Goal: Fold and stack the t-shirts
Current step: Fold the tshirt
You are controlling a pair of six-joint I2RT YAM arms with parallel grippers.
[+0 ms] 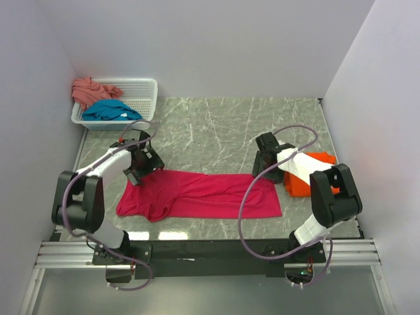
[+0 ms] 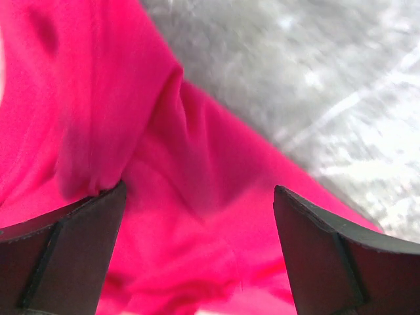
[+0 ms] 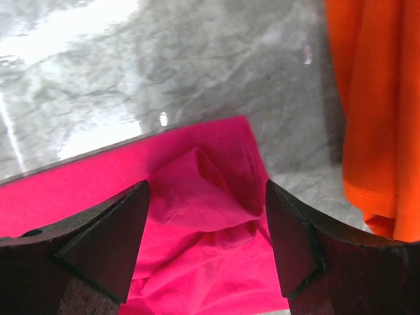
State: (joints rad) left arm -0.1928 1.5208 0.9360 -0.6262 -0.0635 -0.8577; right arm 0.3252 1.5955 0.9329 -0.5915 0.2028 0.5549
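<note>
Far behind the left pincer point(image 1: 139, 169), off to its outer side, the white basket point(image 1: 149, 88) holds the salmon-pink shirt point(image 1: 88, 89) and the teal shirt point(image 1: 109, 110), both bunched up.

The left pincer itself hangs low with its jaws spread wide and nothing between them. Directly under it lies the sleeve end of the magenta-red shirt point(image 1: 203, 195), rumpled into soft ridges. I cannot tell whether its fingers point(image 2: 79, 230) touch the cloth.

The shirt runs from beneath this pincer across the marbled table point(image 1: 216, 125) to the right pincer point(image 1: 264, 165). It lies flat in a long band, already narrowed, it seems, along its length.

The right pincer is also released, its jaws apart over the far hem corner, where a small peak of cloth stands up between them. Just beside it, on its outer side, the bright orange shirt point(image 1: 300, 185) lies folded, partly under the arm.

To my eye this cloth is light, limp and thin. It will sag from any single hold, and the layers will slide over one another. A good hold looks to be the far edge under each pincer, pinching all the layers at once. The raised peak on the right looks an easy bite, but it may catch only the top layer.
</note>
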